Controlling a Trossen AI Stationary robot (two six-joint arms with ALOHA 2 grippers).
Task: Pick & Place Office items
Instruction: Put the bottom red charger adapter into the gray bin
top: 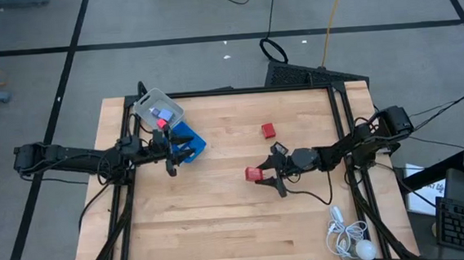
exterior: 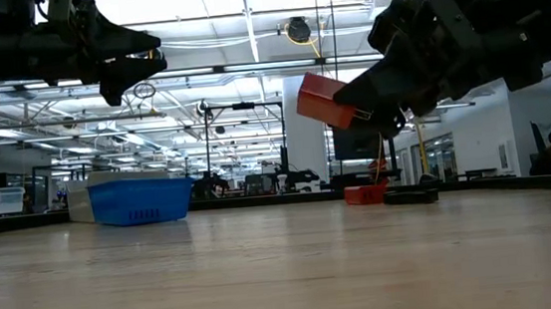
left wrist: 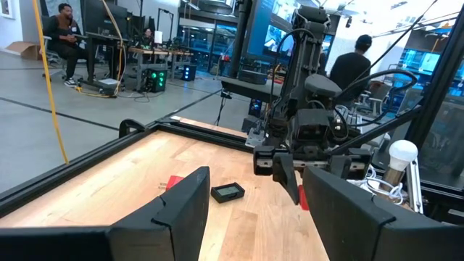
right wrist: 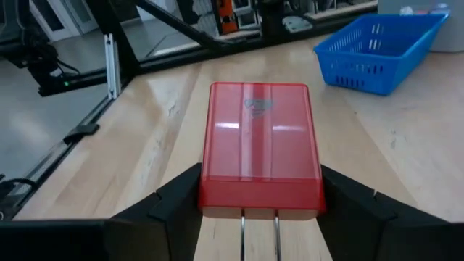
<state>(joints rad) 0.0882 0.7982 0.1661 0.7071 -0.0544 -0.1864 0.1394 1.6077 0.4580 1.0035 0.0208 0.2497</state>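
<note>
From above, the right gripper (top: pixel 261 175) is pinching a red block (top: pixel 253 174) mid-table; another red block (top: pixel 268 130) is lying apart. The left gripper (top: pixel 171 154), fingers spread, is hanging beside the tray (top: pixel 193 138), partly covering it.

At table height, the block (exterior: pixel 327 100) is hanging off the wood.

Past the left wrist, a dark piece (left wrist: pixel 228 191) is lying flat.

On the right wrist, the block's (right wrist: pixel 260 145) embossed mark is looking unreadable.

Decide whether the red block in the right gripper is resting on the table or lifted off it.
Lifted. In the low view the red block hangs tilted well above the table, clamped between the right gripper's fingers.
</note>
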